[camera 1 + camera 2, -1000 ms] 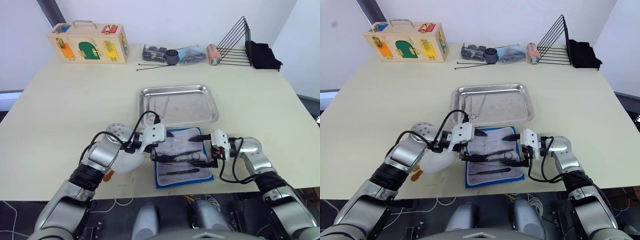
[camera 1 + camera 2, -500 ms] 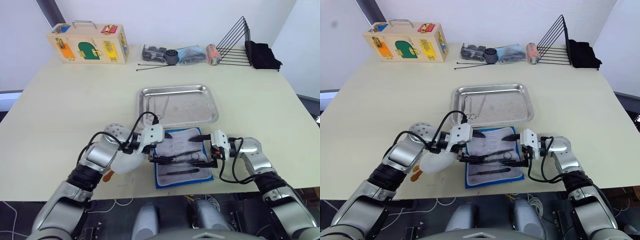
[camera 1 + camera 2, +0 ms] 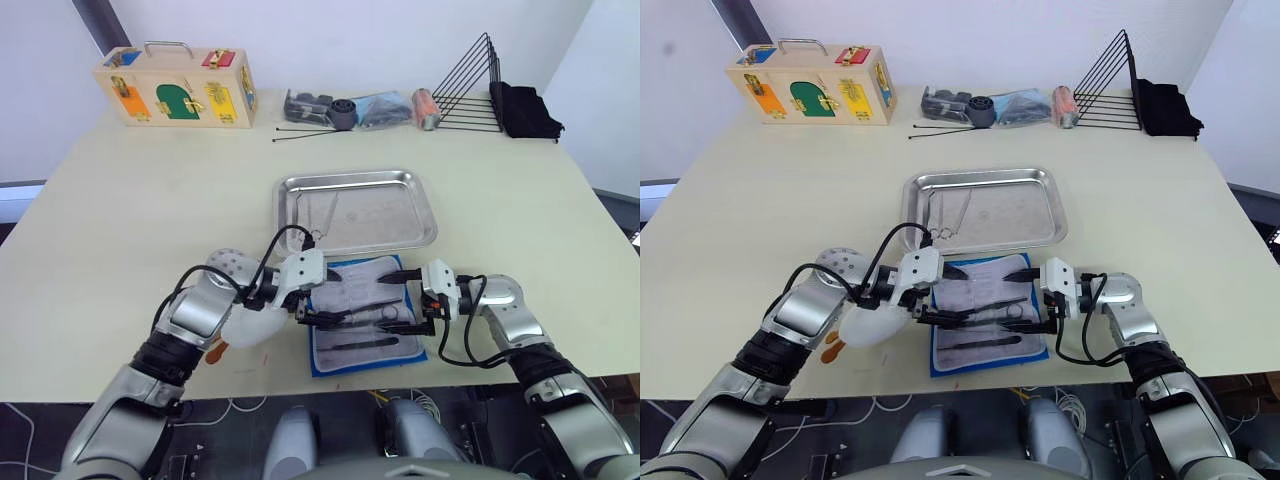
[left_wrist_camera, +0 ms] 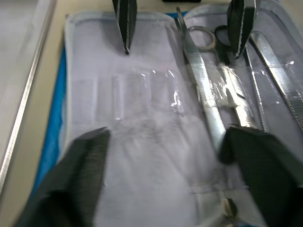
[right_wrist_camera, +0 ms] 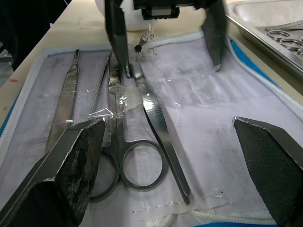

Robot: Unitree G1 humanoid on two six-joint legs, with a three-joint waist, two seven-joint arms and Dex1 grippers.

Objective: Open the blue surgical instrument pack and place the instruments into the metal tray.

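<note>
Both grippers hover over the opened blue surgical instrument pack [image 3: 365, 315], left gripper [image 3: 325, 295] and right gripper [image 3: 405, 297] fingers spread wide, scissors [image 5: 124, 156] ungrasped between them.

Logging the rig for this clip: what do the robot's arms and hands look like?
Both arms are silver-grey metal with black elbow and forearm sections. Each ends in a white block carrying two black tapered fingers: left hand, right hand. Looped black cables run over both wrists, and the finger pads look finely textured.
</note>
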